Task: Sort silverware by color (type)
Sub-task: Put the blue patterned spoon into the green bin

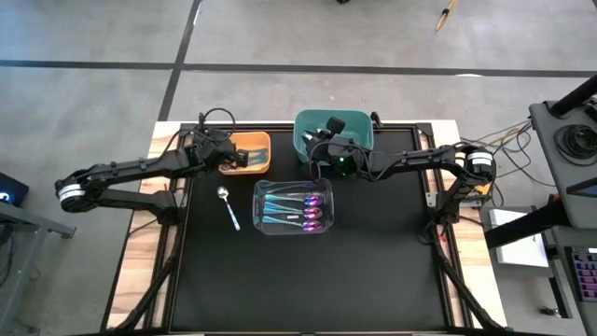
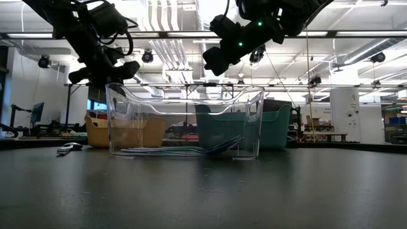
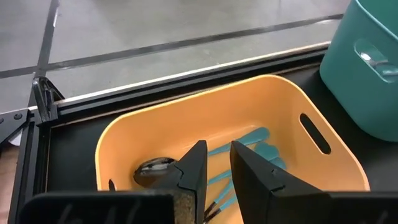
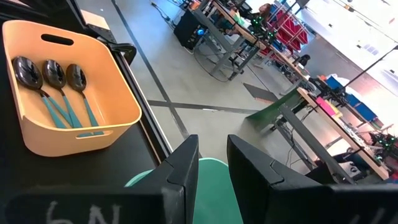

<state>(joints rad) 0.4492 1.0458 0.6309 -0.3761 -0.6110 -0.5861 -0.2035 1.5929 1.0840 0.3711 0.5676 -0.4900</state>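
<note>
Left hand (image 3: 216, 165) hovers over orange bin (image 3: 249, 106), narrow gap, holding nothing. Right hand (image 4: 211, 158) likewise above teal bin (image 1: 312, 126). Looks between picks; next pick probably stray spoon (image 1: 228, 205) on surface, w/ more in clear bin (image 1: 328, 203).

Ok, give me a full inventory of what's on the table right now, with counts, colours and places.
Orange bin: one, far left; holds three dark-bowled spoons with teal handles.
Teal bin: one, far centre; contents hidden.
Clear bin: one, centre; several teal-handled spoons with purple-pink bowls, exact count unclear.
Silver spoon: one, loose on the mat left of the clear bin.
Left gripper: above the orange bin, fingers slightly apart, empty.
Right gripper: above the teal bin, fingers slightly apart, empty.
</note>
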